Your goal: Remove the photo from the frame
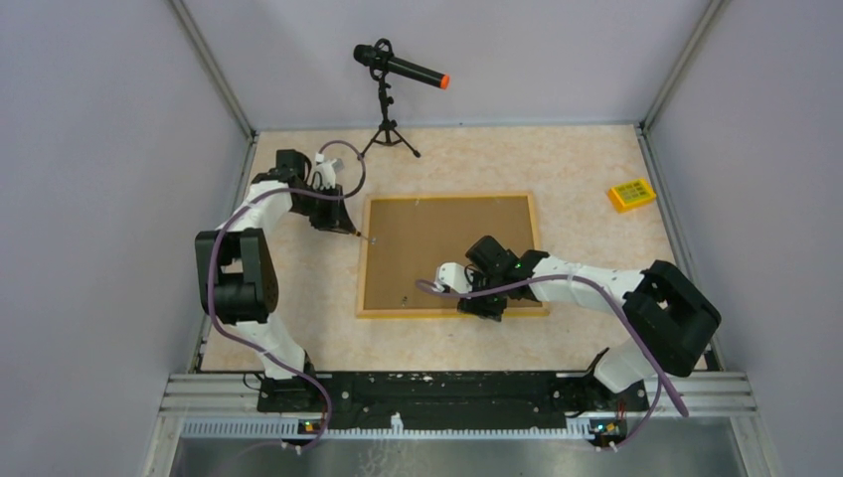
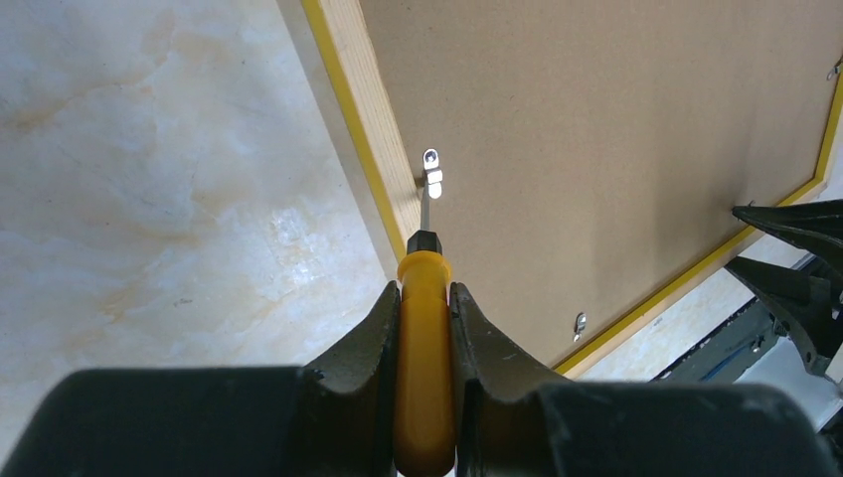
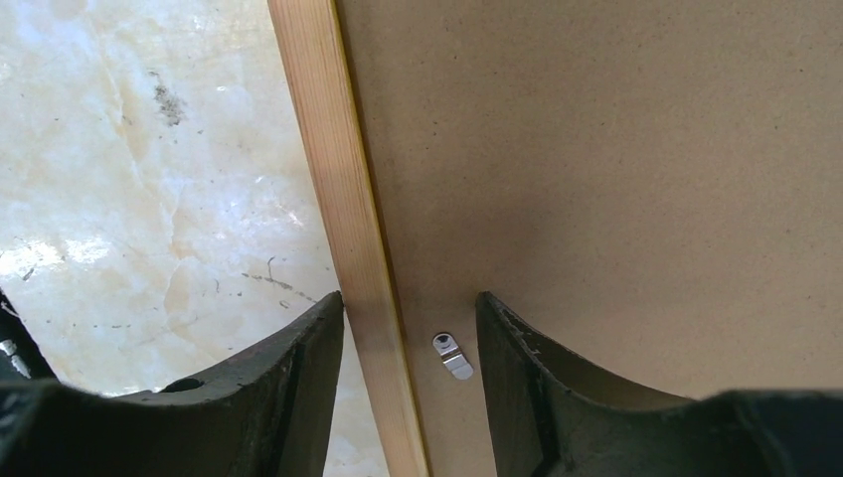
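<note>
Brown fibreboard fills the back of the frame [image 1: 418,253], which lies face down in the middle of the table [image 1: 577,164], with a pale wood rail and a thin yellow line around it. The board closes the frame like a lid, so the photo is hidden and I cannot tell whether it sits inside.

The left jaws are clamped on the orange handle of a screwdriver [image 2: 424,338], one finger [image 2: 358,348] on each side. Its metal tip touches a small metal clip [image 2: 431,171] on the rail facing the table's left edge.

The right jaws stand apart, holding nothing, over the rail facing the table's near edge. One finger [image 3: 298,388] is over bare table and the other over the board, with another clip [image 3: 452,355] in the gap below.

A microphone [image 1: 403,68] on a tripod stands at the far edge. A small yellow block [image 1: 632,194] lies towards the far right corner.
</note>
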`<action>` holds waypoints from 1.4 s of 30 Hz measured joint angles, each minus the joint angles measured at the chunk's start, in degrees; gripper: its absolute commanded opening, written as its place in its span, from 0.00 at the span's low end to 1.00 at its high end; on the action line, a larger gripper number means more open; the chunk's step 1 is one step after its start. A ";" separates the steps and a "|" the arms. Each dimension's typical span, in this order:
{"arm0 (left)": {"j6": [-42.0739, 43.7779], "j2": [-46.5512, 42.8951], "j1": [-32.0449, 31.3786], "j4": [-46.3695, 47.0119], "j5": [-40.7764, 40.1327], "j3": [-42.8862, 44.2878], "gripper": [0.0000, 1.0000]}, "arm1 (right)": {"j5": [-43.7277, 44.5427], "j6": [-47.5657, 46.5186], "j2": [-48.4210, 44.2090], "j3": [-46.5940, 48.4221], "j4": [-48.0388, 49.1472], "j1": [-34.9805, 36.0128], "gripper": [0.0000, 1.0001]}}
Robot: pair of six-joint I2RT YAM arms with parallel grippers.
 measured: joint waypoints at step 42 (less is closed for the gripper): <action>-10.54 0.13 -1.92 10.38 15.65 -10.91 0.00 | 0.90 -0.15 1.97 2.21 -0.50 1.11 0.02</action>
